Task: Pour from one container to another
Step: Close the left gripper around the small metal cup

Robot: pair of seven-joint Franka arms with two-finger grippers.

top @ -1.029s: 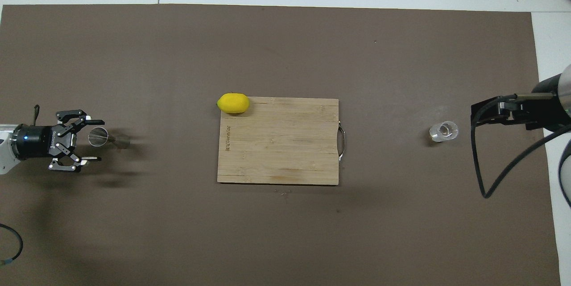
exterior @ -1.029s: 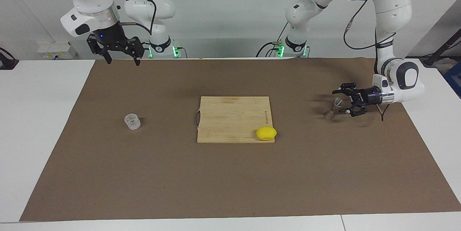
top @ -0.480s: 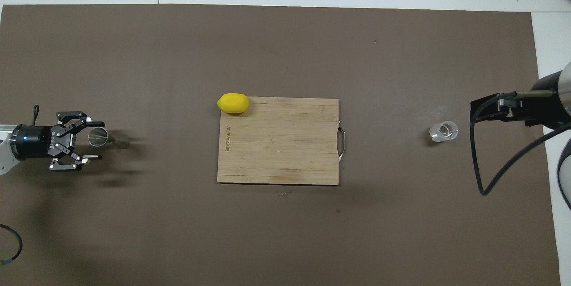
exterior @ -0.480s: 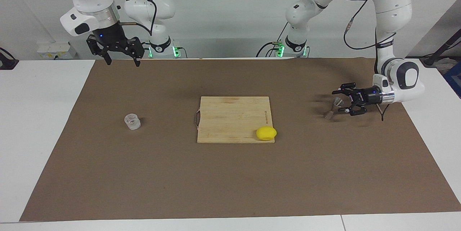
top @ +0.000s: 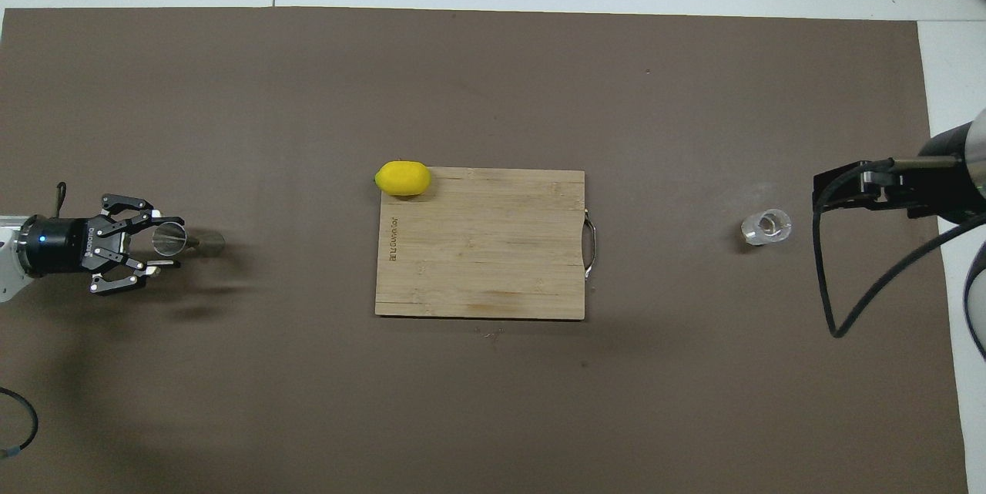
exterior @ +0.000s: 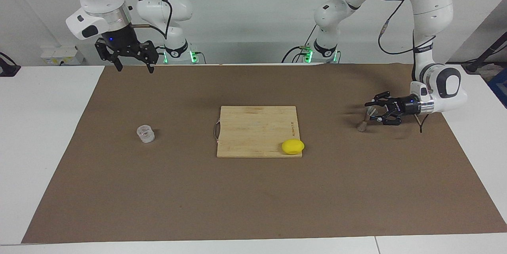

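A brown mat (exterior: 253,190) covers the white table (exterior: 43,127) before a pale grey wall (exterior: 245,4).

A bright yellow lemon (exterior: 293,146) on a pale, straight-grained wooden board (exterior: 257,129), over a plain brown mat (exterior: 253,198) on a white table (exterior: 43,135). The cup (exterior: 145,134) is clear glass, the jigger (exterior: 365,120) silver metal. The arms (exterior: 431,4) are white, their grippers black.

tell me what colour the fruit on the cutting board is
Yellow: the lemon at the board's corner shows best in the facing view.
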